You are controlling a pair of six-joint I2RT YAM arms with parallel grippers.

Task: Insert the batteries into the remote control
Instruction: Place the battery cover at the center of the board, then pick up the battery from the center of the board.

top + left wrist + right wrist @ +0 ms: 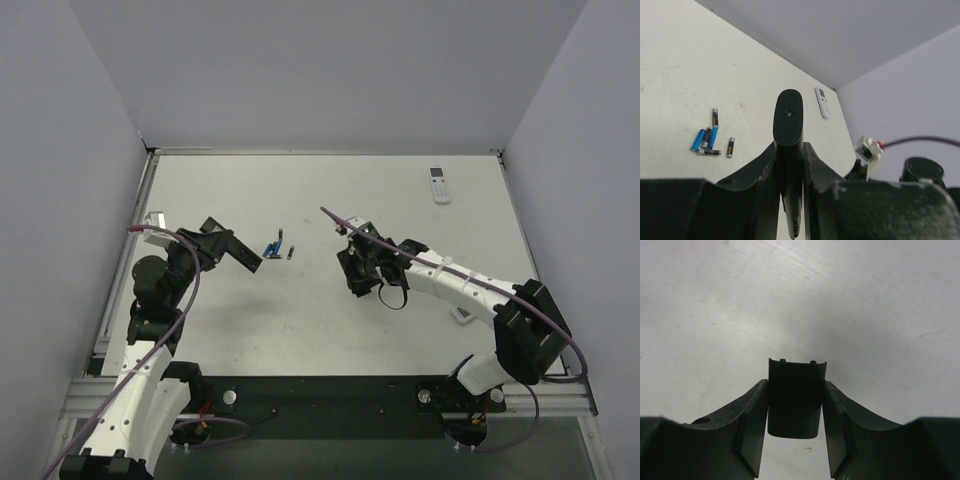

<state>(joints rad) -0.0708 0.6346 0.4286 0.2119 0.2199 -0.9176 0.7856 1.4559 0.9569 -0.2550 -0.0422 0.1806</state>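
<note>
Left gripper (789, 147): jaws clamped on the remote control (788, 112), which juts out past the fingertips. Batteries (275, 246): clustered on the table (330, 330) near the remote's free end, untouched. Right gripper (795, 385): jaws closed on a dark tabbed piece (794, 410).

I can read no writing anywhere. The small blue and dark cylinder batteries (707, 140) carry printed bands, too small for me to make out. The white plastic remote (822, 101) shows only blurred marks. Nothing is legible on the slim black bar remote (788, 145) or the small black plastic cover (795, 400).
</note>
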